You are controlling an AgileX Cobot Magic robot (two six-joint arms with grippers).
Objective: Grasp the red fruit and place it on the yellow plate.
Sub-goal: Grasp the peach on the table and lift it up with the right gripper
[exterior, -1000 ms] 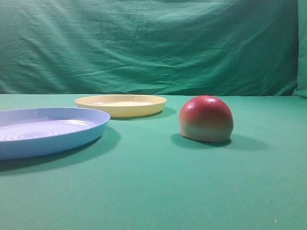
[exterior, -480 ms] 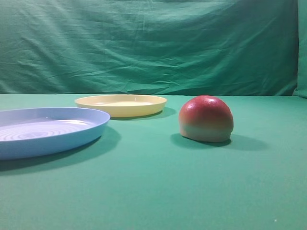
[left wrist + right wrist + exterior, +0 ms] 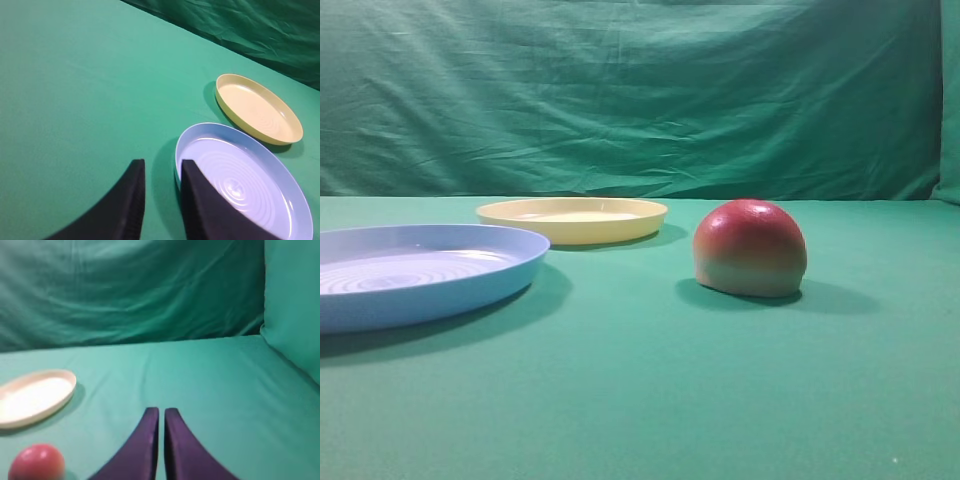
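Neither arm shows in the high view; only the wrist cams show the fingers.

Left gripper (image 3: pixel 161 167): camera looks down at a slant over the green table cloth (image 3: pixel 75 90); two dark fingers come up from the bottom edge, tips side by side with a narrow strip of cloth visible between them; nothing between the fingers, nothing touched; whether that gap counts as closed up or a bit apart I cannot tell from this view. Right-hand fingertip (image 3: pixel 187 167) overlaps the near rim of the light-blue plate (image 3: pixel 240 180) in the picture; contact with it cannot be told.

Right gripper (image 3: pixel 161 412): camera aimed low and nearly level across the table toward the green backdrop (image 3: pixel 130 290); fingers rise from the bottom edge, tips almost together, only a thin slit between them; jaws clenched on nothing; no contact with any object.

Red fruit (image 3: pixel 750 248): sits flat base down on the cloth, right of centre in the high view, red dome up, pale band at the bottom; free of both grippers; in the right wrist view it is at the lower left corner, blurred, well left of the fingers.

Yellow plate (image 3: pixel 572 219): on the cloth, farther back and to the left of the fruit, apart from it; nothing on it; the light-blue plate lies nearer the camera on the left, just beside it, rims not touching in the left wrist view.
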